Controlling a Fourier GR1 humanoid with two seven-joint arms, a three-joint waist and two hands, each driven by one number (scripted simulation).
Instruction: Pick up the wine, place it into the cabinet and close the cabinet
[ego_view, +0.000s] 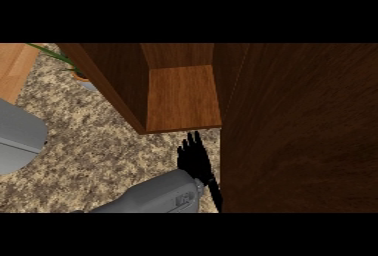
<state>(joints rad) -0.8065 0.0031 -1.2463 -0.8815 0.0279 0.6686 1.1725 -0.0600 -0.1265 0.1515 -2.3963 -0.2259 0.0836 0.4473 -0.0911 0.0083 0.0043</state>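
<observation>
Near edge, centre: a grey forearm comes up from the bottom of the view. At its end the left hand shows black, with fingers straight and close together, pointing toward the cabinet. They hold nothing. The fingertips stop just short of the front lip of the cabinet's shelf. The hand sits tight beside the big brown door panel, which fills the right side of the view; whether it touches the panel, cannot tell.

Left edge: a second grey rounded shape. No right hand shows.

Under the arm: speckled beige and brown bench.

Further on: the cabinet stands open, with dark wood side walls and a lighter wood shelf inside. The visible part of the shelf is bare wood.

The wine bottle shows nowhere: not by the fingers, not on the shelf, not on the bench. The door panel hides much of the right side.

Far left corner: a green plant stem over a small pot, partly behind the cabinet wall. Beyond it, a strip of pale wood.
</observation>
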